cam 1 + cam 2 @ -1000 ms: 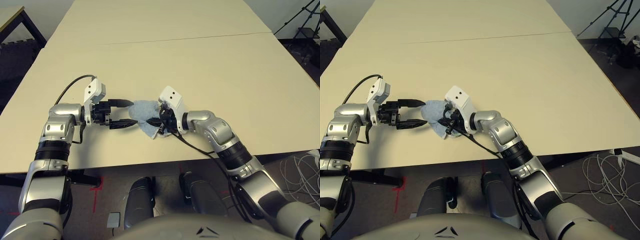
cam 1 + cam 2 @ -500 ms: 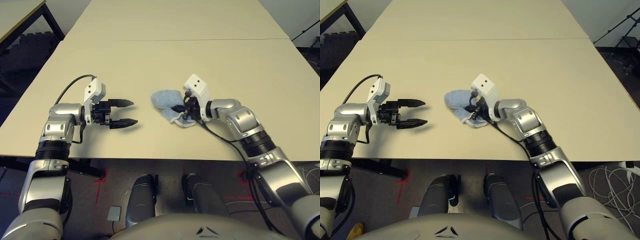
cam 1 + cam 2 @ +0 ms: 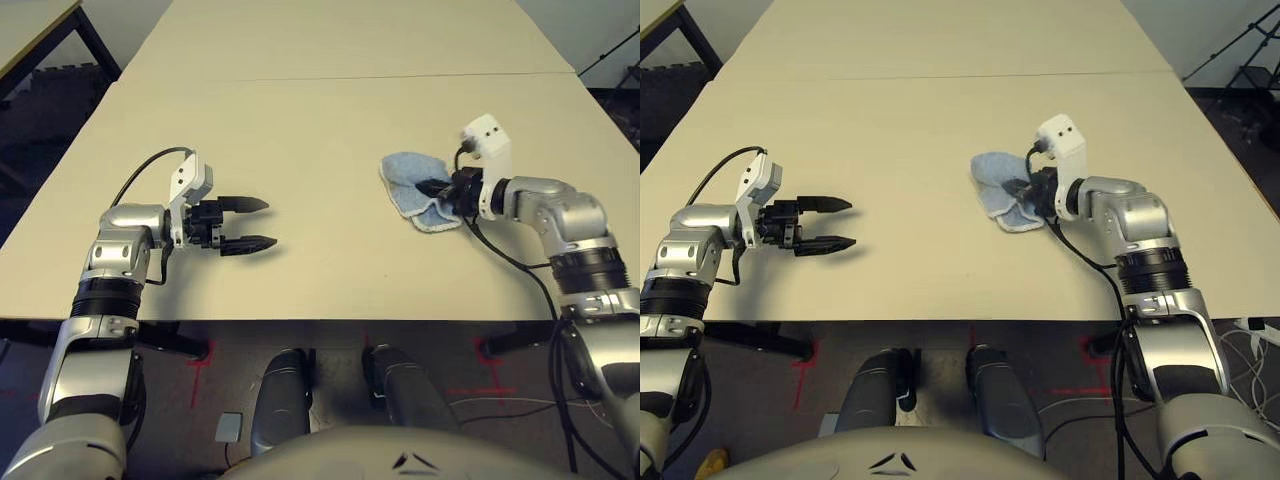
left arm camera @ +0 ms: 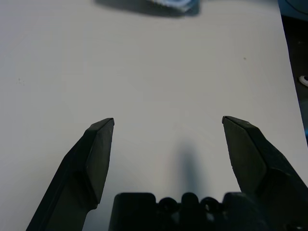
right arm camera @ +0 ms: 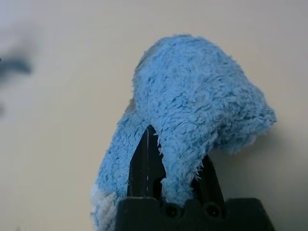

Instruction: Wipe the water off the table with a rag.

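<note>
1. Right tool (image 3: 1025,188) clenched on the rag (image 3: 1002,185), black fingers (image 5: 144,168) buried in light blue terry, cloth bunched up over them and draped down onto the counter (image 3: 330,130).
2. Rag lying on the counter's right half, on the near side of the thin seam (image 3: 340,77), well short of the right edge; white stitched hem (image 3: 432,226) turned toward the near edge.
3. Left tool (image 3: 258,223) released, two black fingers (image 4: 96,154) spread wide with bare counter between them, held just above the surface near the near-left part of the counter.
4. Left tool well apart from the rag, pointing across toward it; wide stretch of pale beige top between the two.
5. Faint tiny specks (image 4: 244,58) on the counter ahead of the left tool, between it and the rag; too small to tell whether water.
6. Black cable (image 3: 145,170) looping from the left wrist camera housing back over the silver forearm.
7. Dark floor beyond the counter's edges, red tape marks (image 3: 195,365) below the near edge.
</note>
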Controlling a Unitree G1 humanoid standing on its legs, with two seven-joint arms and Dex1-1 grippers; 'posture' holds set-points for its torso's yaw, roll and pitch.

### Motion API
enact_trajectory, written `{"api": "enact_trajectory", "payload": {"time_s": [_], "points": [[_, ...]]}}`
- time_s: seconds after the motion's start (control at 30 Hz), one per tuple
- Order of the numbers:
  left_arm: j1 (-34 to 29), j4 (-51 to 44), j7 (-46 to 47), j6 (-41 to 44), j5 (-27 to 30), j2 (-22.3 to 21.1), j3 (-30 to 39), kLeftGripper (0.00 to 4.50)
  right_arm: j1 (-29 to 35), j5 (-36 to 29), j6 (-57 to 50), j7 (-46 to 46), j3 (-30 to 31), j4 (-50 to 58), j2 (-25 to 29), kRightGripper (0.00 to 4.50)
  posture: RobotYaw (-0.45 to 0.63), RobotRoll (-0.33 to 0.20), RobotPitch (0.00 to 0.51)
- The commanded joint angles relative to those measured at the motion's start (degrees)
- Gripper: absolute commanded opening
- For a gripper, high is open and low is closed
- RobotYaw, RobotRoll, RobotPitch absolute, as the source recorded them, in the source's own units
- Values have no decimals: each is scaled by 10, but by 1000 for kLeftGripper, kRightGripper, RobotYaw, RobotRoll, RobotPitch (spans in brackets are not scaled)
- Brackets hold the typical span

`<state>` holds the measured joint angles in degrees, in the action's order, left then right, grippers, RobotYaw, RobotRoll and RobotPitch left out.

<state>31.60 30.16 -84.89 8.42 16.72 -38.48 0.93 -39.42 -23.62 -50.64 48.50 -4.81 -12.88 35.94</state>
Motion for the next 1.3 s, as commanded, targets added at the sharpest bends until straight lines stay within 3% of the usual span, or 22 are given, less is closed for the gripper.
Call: {"api": "enact_trajectory", "payload": {"time_s": [0.03, 0.23, 0.57, 0.67, 0.87, 1.07, 1.3], "points": [[7, 12, -7, -7, -2, 3, -9, 4500, -8, -1, 6, 20, -20, -17, 48, 15, -260, 0, 148], [11, 21, -6, -13, -4, 7, -10, 4500, -11, 32, 66, 39, -6, -107, 92, 15, -271, 0, 142], [13, 5, -6, -12, 2, 10, -13, 4500, -20, 101, 185, 38, 23, -246, 67, 15, -268, 0, 143], [10, 5, -7, -13, 1, 8, -13, 4500, -19, 148, 244, 24, 49, -295, 64, 15, -268, 0, 143], [3, -3, 2, -9, 6, 8, -6, 4500, -21, 177, 314, -12, 36, -330, 68, 2116, -258, 0, 149], [-4, -15, 38, -2, 24, 24, 19, 4500, -25, 122, 369, -43, -53, -332, 74, 4472, -258, 0, 142], [-11, -37, 137, 6, 61, 59, 80, 4500, -3, 15, 388, -16, -163, -286, 37, 4491, -241, 0, 134]]}}
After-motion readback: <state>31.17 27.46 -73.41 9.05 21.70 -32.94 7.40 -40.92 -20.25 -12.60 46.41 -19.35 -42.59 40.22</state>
